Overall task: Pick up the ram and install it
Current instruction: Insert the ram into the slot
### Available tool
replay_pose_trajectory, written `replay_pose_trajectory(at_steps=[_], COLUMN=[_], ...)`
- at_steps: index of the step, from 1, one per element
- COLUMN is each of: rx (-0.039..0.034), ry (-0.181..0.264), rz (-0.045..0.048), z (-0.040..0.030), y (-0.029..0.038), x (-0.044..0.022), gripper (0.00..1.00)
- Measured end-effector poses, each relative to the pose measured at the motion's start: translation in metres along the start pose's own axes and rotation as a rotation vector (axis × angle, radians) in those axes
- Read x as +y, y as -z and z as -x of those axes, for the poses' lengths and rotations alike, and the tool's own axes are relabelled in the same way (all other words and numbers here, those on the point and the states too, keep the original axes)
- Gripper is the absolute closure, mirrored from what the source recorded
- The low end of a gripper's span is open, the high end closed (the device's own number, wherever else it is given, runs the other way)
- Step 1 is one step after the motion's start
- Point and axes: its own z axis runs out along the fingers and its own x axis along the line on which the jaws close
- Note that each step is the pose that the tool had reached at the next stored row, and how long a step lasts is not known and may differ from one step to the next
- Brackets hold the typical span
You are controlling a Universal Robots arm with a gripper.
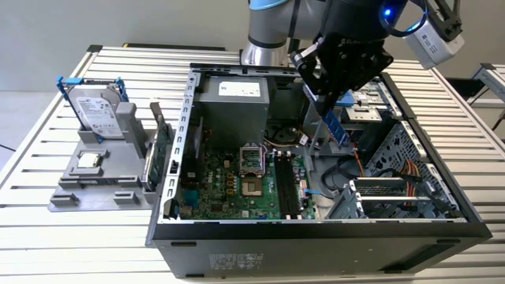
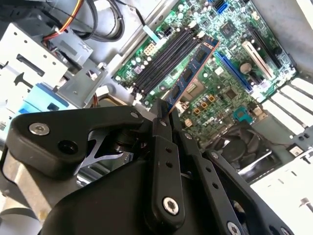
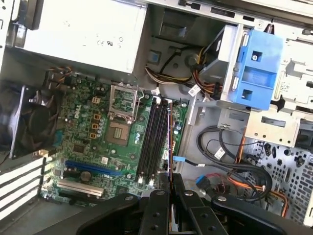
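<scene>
Ram [image 1: 337, 127] pinched near its middle in my jaws, clamped on it, hanging slanted above memory slots [image 3: 154, 137] of motherboard [image 1: 229, 183], not seated. My arm [image 1: 268, 29] stood over open case [image 1: 316, 231] on slatted tabletop [image 1: 47, 236], wrist pointing down.

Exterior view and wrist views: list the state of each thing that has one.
computer case, lying on its side, open on top.
memory slots, empty.
tool, shut on the ram.
ram, held above the computer case, not seated in the memory slots.
hard drive, upright in the gray stand outside the computer case.
</scene>
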Motion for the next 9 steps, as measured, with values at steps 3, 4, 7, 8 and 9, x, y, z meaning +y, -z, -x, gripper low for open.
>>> replay_pose_trajectory(at_steps=[3, 4, 7, 8, 9], rx=[-0.0001, -0.0002, -0.0003, -0.0003, -0.0003], ry=[-0.030, -0.041, -0.072, -0.083, -0.094], rz=[-0.0002, -0.0002, -0.0004, -0.0004, -0.0005], z=[0.0004, 0.0005, 0.0009, 0.0010, 0.0012], y=[0.0000, 0.0000, 0.0000, 0.0000, 0.0000], x=[0.0000, 0.0000, -0.0001, -0.0001, -0.0001], gripper=[1.00, 1.00, 1.00, 1.00, 1.00])
